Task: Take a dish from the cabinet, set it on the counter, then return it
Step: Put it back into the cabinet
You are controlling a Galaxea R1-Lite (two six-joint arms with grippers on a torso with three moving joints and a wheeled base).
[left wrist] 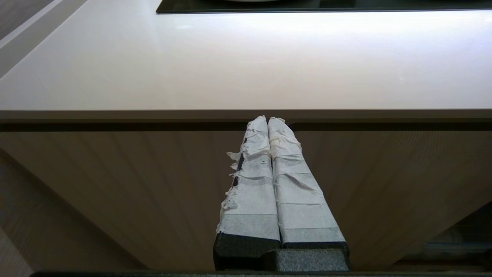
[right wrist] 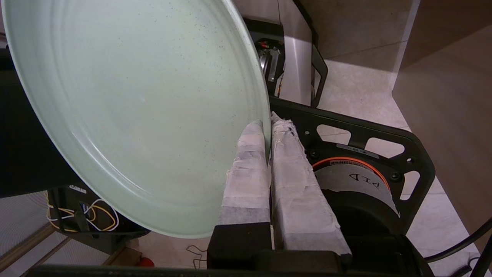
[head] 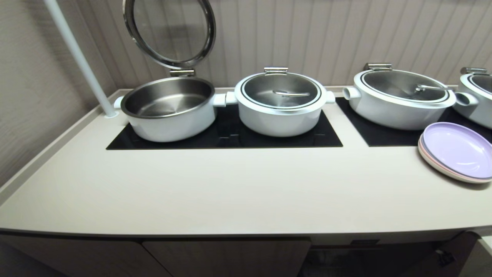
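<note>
One dish (right wrist: 134, 107), pale mint-green, is riding in my right gripper (right wrist: 269, 127): the taped fingers (right wrist: 246, 169) are pinching its rim, with the plate tilted well off level, below the worktop and out of my head view. One left gripper (left wrist: 268, 122) is idling with its taped fingers pressed together on nothing, just under the front edge of the counter (head: 215, 184). I am judging this as the carrying step: the dish is in hand and not yet set down, though I cannot tell from here whether it is bound for the counter or the cabinet, which is showing as closed door panels and a dark opening (head: 376, 256) below the edge. If the counter is next, the move is calling for a lift above the edge, levelling of the plate, and a landing on the bare stretch in front of the cooktops. Further on: two black cooktop panels (head: 230, 134), four white pots, one with its lid up (head: 169, 107) and three lidded (head: 280, 102). One stack of plates (head: 457, 152) is sitting at the right, lilac on top, pinkish beneath; their number I cannot tell.
</note>
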